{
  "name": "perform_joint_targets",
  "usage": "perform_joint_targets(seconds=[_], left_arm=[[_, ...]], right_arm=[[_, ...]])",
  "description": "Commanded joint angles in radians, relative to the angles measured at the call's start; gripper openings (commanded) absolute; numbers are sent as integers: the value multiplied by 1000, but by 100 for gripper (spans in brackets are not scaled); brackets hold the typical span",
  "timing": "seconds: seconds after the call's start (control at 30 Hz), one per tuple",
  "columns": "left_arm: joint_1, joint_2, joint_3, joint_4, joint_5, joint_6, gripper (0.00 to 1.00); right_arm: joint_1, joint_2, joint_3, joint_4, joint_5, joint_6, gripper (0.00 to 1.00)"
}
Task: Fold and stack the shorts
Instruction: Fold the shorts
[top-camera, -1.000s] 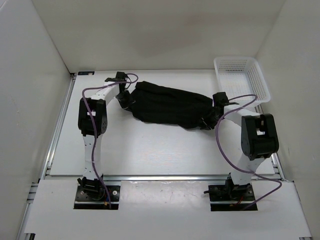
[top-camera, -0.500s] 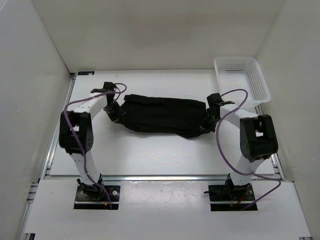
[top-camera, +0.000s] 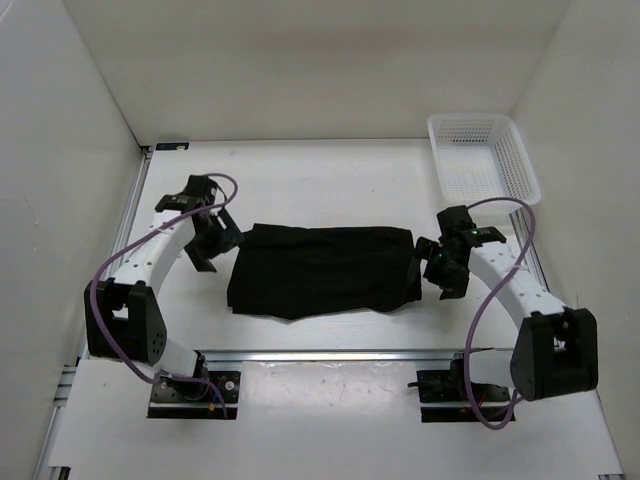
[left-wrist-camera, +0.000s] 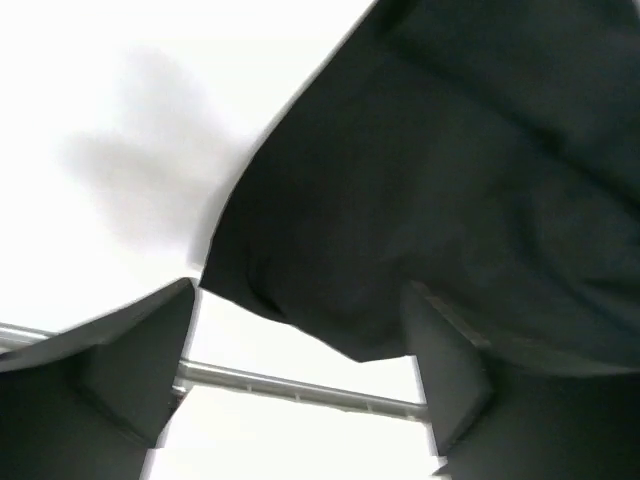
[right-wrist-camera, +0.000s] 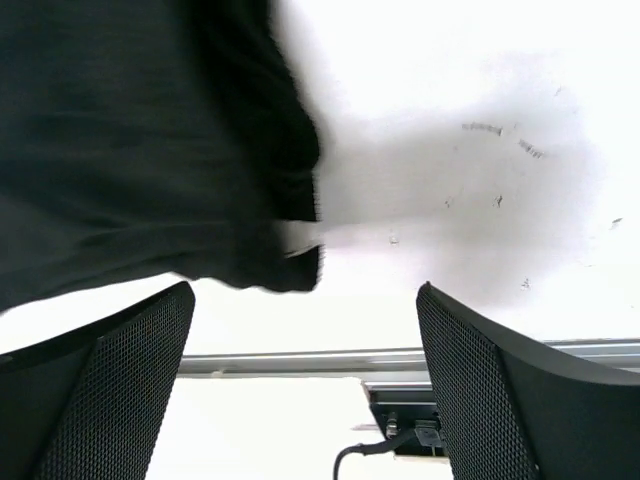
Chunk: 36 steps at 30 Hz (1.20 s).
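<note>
Looking down from above: one pair of shorts (top-camera: 325, 270), one basket (top-camera: 483, 160), two arms, two hands. The shorts are black and lie flat on the white counter (top-camera: 330, 190) as a wide band running left to right, in the near half and roughly midway between the arms. Their near edge comes close to the metal rail (top-camera: 330, 353) along the counter's front, with only a thin strip of white between.

The left hand (top-camera: 215, 248) sits just beside the shorts' left end. Its wrist view shows the two fingers (left-wrist-camera: 110, 370) spread wide, nothing pinched between them, and a corner of the black cloth (left-wrist-camera: 450, 180) lying on the counter beyond the fingertips.

The right hand (top-camera: 440, 270) sits just beside the right end. Same story in its wrist view: fingers (right-wrist-camera: 500, 390) wide apart, gripping nothing, the cloth's end (right-wrist-camera: 120, 150) off to the upper left with white counter in front of the fingertips. The hem there is blurred.

The white mesh basket stands in the far right corner, well apart from the shorts. A broad stretch of bare counter runs between the shorts' far edge and the back wall. White walls close in on the left, right and far sides, and each arm bows outward toward its own side wall.
</note>
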Motion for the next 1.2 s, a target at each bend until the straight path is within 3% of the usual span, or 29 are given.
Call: perform_joint_targets(seconds=[0.0,0.13,0.33,0.57,0.67,0.77,0.8,0.83,0.93,1.17], left_arm=[[-21,-41,145,-20,-62,48,88],[-45,62,234,-20,-32,101,45],[-101,270,325,-11,-23,132,46],[-111,455,378,26,-129,189,44],[-111,432,378,26,-129,189,44],[-111,401,378,26,-120,189,44],[-111,386,378,26,-120,189,44],[-111,372,378,15,-120,189,44],[-111,347,378,5,-120,189,45],[-101,277,368,-17,-91,227,47]], right_arm=[[-3,-55,96,-67,46,-37,96],[-12,10,154,-19,-15,-61,96],[-21,144,158,88,-75,-94,100],[-32,285,76,192,-130,-94,87],[-32,334,34,235,-162,-94,76],[-32,356,20,261,-193,-106,57],[-32,356,20,262,-193,-106,49],[-32,369,20,262,-202,-106,30],[-32,369,30,262,-190,-95,0],[-32,216,111,113,56,-45,0]])
